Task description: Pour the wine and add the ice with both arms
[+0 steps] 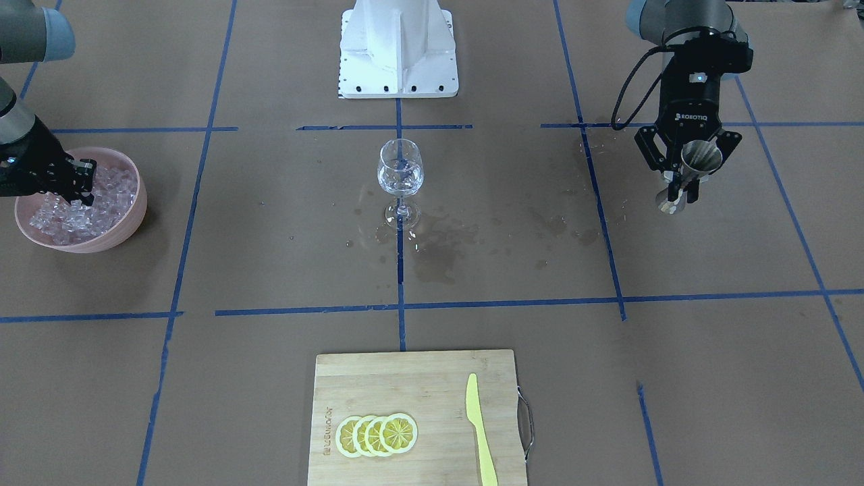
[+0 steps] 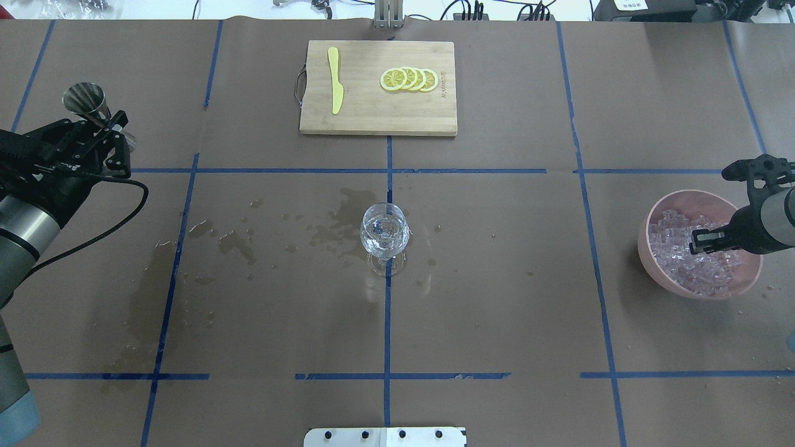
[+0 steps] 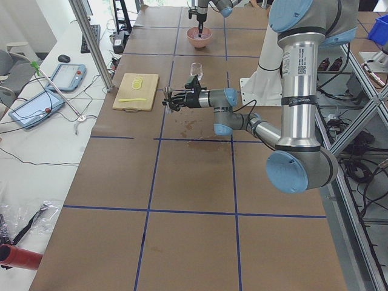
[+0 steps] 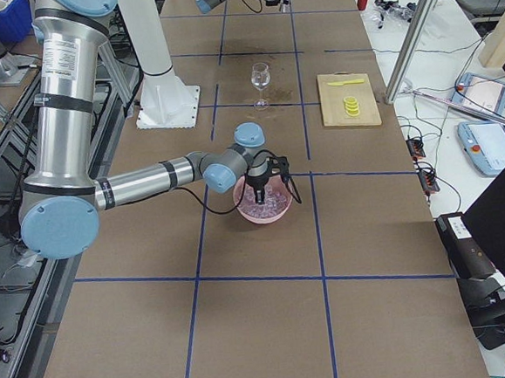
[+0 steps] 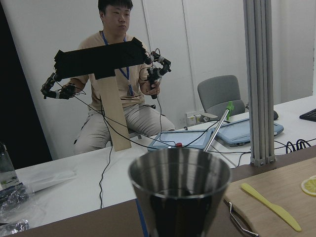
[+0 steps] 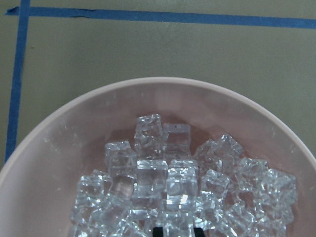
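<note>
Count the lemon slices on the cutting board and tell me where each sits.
4 lemon slices, overlapping in one row on the cutting board, on its half away from the yellow knife. Each partly covers the next, so another could hide beneath.

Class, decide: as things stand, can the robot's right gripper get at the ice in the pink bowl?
Probably yes. The right gripper hangs inside the pink bowl, its tips down among the ice; nothing covers the heap.
</note>
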`<state>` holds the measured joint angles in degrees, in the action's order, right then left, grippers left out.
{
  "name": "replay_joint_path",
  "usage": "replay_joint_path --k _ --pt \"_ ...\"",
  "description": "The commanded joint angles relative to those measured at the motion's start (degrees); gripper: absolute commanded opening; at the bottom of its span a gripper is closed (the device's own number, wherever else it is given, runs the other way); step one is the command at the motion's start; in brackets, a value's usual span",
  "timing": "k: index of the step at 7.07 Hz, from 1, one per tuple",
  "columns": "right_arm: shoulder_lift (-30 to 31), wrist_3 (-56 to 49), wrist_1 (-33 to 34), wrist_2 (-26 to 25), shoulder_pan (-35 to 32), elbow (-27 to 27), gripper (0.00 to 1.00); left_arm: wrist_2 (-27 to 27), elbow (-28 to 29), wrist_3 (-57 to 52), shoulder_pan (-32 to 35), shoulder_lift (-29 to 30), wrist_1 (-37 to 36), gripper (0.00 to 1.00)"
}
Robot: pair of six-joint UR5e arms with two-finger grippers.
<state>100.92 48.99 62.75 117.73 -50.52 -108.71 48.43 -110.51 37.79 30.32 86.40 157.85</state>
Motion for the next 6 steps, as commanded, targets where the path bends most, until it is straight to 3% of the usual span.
replay_joint_path --k 1,6 --pt "0.42 -0.12 0.09 0.57 -0.36 -2.37 0.00 0.00 0.03 0.00 0.00 0.00 0.00 0.00" --pt "0.51 0.05 0.09 5.67 -6.25 -7.83 0.00 -0.52 2.30 0.35 0.00 -0.88 -0.09 0.00"
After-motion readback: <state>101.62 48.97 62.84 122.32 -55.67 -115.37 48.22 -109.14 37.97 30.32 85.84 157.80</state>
